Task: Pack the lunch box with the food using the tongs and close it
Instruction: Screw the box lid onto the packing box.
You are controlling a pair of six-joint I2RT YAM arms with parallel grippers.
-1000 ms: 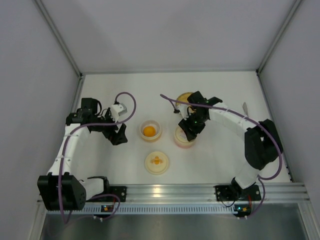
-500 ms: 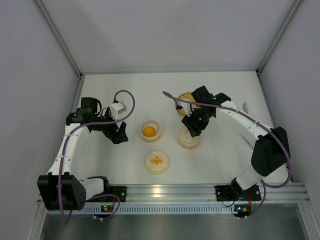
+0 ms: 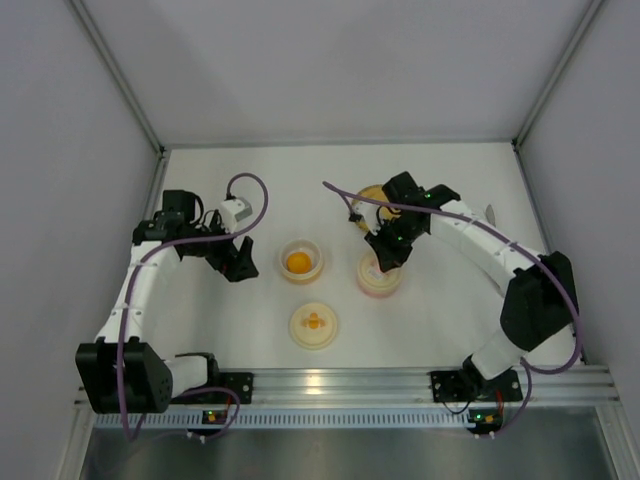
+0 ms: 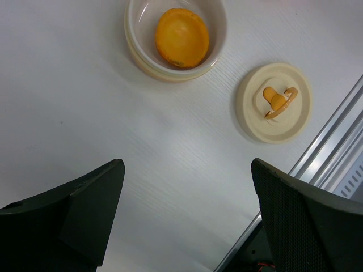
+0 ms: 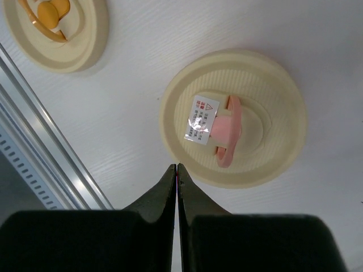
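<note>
An orange ball (image 3: 299, 262) of food lies in an open cream bowl (image 3: 300, 272) of the lunch box, also in the left wrist view as the ball (image 4: 181, 37). My left gripper (image 3: 238, 264) (image 4: 187, 164) hangs wide open and empty, left of that bowl. A cream lid with a pink handle (image 3: 380, 281) (image 5: 232, 133) sits on another container. My right gripper (image 3: 384, 258) (image 5: 177, 167) is shut on nothing, just above that lid's near edge. The silver tongs (image 3: 489, 213) lie by the right wall, away from both grippers.
A loose cream lid with an orange handle (image 3: 314, 325) (image 4: 275, 102) (image 5: 54, 22) lies near the front rail (image 3: 330, 381). A yellowish bowl (image 3: 368, 194) stands behind the right arm. Grey walls close in the table's left, right and back.
My right gripper has drawn back from the pink-handled lid and shut. Its elbow swung to the right. The left arm barely moved.
</note>
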